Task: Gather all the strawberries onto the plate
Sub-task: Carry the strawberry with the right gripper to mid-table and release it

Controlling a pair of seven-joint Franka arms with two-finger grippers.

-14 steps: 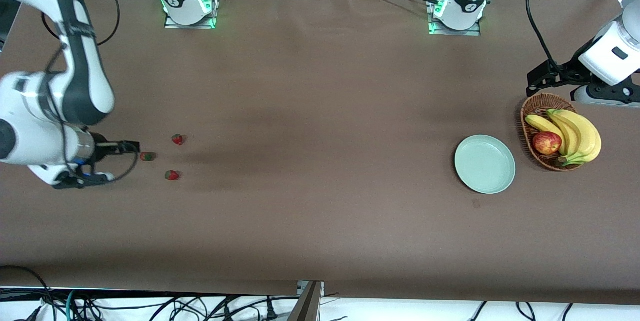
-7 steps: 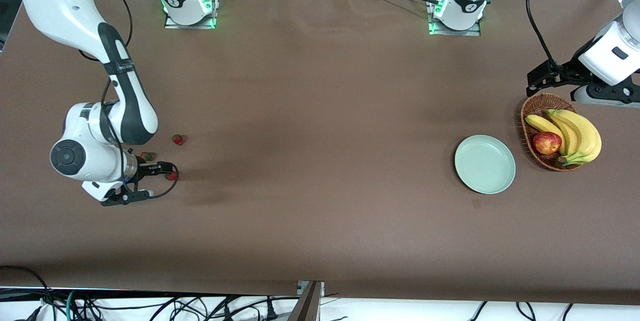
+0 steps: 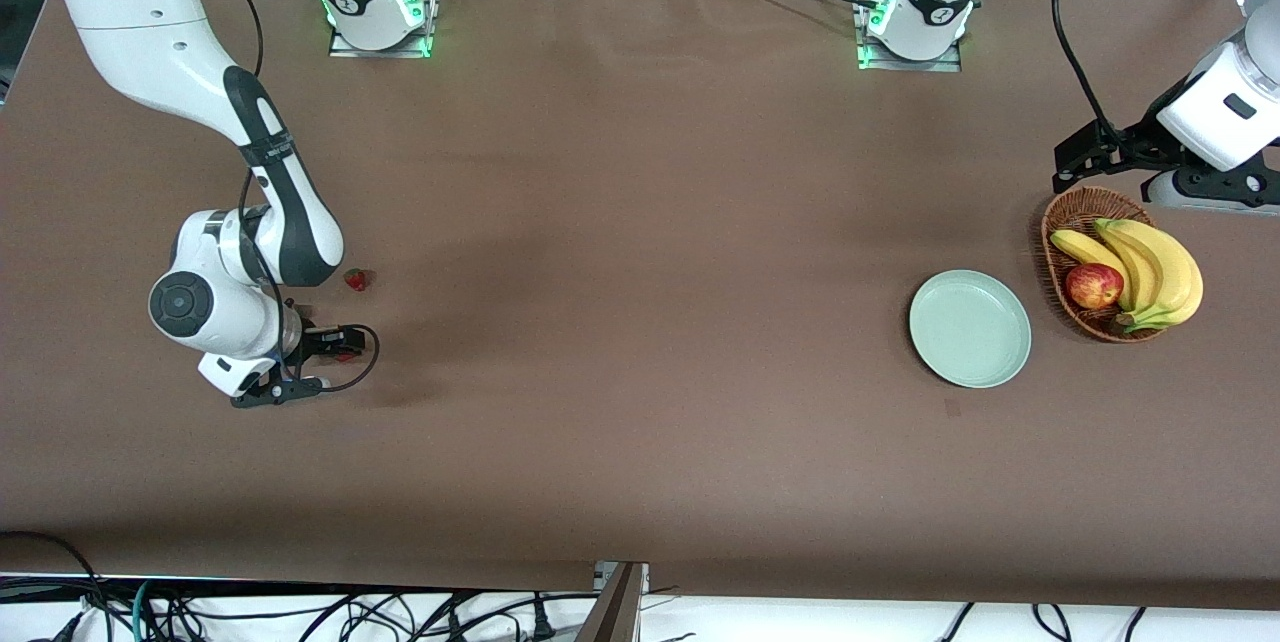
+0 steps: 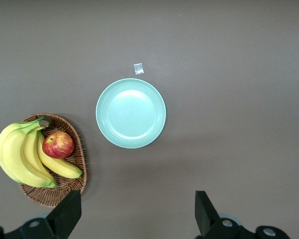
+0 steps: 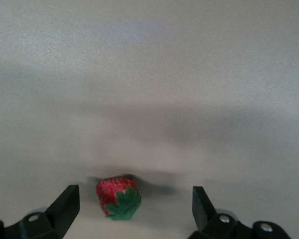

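Front view: the right gripper [image 3: 340, 342] is low over the table [image 3: 640, 322] at the right arm's end, right at one strawberry [image 3: 347, 354], of which only a bit of red shows at the fingertips. A second strawberry [image 3: 355, 279] lies on the cloth farther from the camera, just clear of the right arm's elbow, too small here to read its axis. A speck of red beside the wrist is probably the third strawberry [image 3: 291, 307], though the arm hides most of it. The plate [image 3: 969, 328] sits well apart from the berries, toward the left arm's end, bare, with the basket [image 3: 1070, 222] of bananas [image 3: 1150, 267] and an apple [image 3: 1093, 285] just beside it. The left gripper [image 3: 1075, 162] waits in the air at the basket's rim nearest the bases.

Left wrist view: the left gripper's fingers [image 4: 65, 216] stand wide apart and hold nothing. The plate [image 4: 130, 113] lies beside the basket [image 4: 79, 154], near but not touching.

Right wrist view: the right gripper's fingers [image 5: 65, 204] are spread wide, not gripping. The strawberry [image 5: 118, 197] lies on the table between them, closer to one finger, touching neither. Its green leafy top faces the camera, red body pointing away from it.
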